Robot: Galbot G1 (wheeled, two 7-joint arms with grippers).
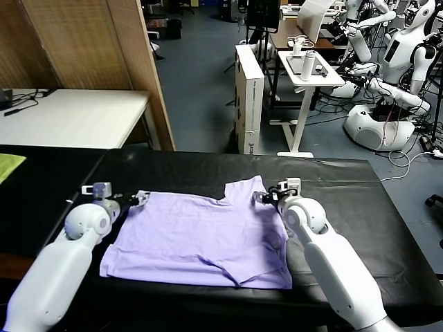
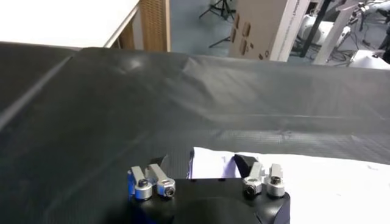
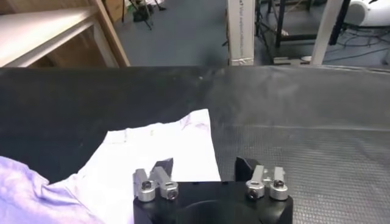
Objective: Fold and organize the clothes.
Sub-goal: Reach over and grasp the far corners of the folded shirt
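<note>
1. Black matting covers the worktop (image 1: pixel 360 200), with a blue-grey floor and other robots behind it in the room.
2. A lavender T-shirt (image 1: pixel 201 238) lies spread on the middle of the worktop, hem edge toward the left, one sleeve sticking out at the far right.
3. Its near right part is rumpled, with a fold ridge running into the near edge; the rest lies fairly flat.
4. The far right sleeve corner (image 3: pixel 183 131) points away from the robot and lies flat on the mat.
5. The right end effector (image 1: pixel 271 196) sits low at that far right sleeve corner; in the right wrist view (image 3: pixel 204 167) its fingers stand spread apart, the cloth lying between and under them, not pinched.
6. The left end effector (image 1: pixel 140 199) sits low at the far left corner of the shirt; in the left wrist view (image 2: pixel 201 164) its fingers are likewise spread, with the pale cloth edge (image 2: pixel 213 163) between them and no grip on it.
7. A yellow-green cloth (image 1: pixel 8 166) lies at the far left edge of the dark surface, well apart from the shirt.
8. Beyond the worktop stand a white table (image 1: pixel 69 117) on the left, a wooden partition (image 1: pixel 104 48), a tall white carton (image 1: pixel 249 97) and a small white stand (image 1: pixel 308 69) carrying a bottle.
</note>
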